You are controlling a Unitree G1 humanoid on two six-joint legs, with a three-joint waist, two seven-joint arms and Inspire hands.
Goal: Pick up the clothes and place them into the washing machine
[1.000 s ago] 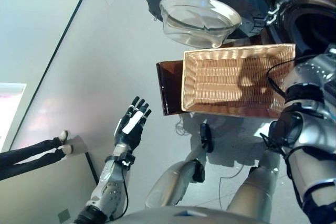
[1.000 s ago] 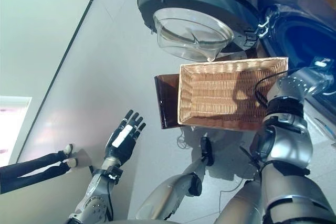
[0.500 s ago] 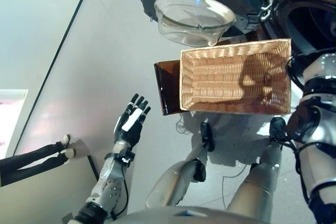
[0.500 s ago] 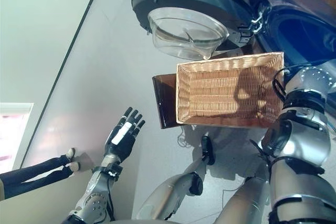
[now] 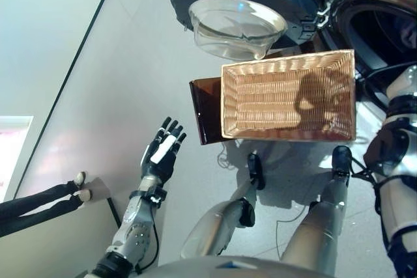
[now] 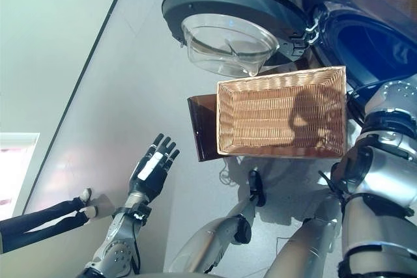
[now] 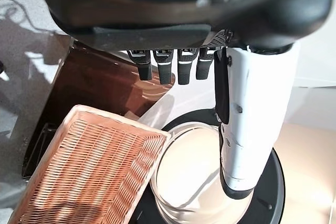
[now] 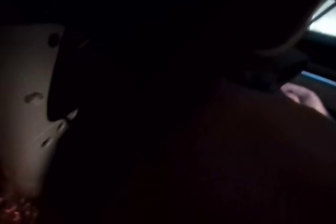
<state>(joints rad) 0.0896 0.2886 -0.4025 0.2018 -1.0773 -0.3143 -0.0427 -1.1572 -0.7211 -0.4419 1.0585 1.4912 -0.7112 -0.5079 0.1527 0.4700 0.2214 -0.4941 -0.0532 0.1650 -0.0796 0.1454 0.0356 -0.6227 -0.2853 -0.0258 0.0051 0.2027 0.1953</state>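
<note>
Since earlier, my right arm reaches deeper toward the dark washing machine drum point(image 5: 384, 27), hand state indeterminable; rectangular woven wicker basket point(image 5: 288, 96) empty; left hand point(image 5: 163, 152) open, idle

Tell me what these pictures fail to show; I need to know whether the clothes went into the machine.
- Right hand: off frame in both eye views, past the right arm; its wrist view is nearly black, so fingers and load are unreadable.
- Washing machine drum: dark inside, cut by the frame edge; no clothes discernible.
- Wicker basket: looks empty.
- Left hand: open, empty.
</note>
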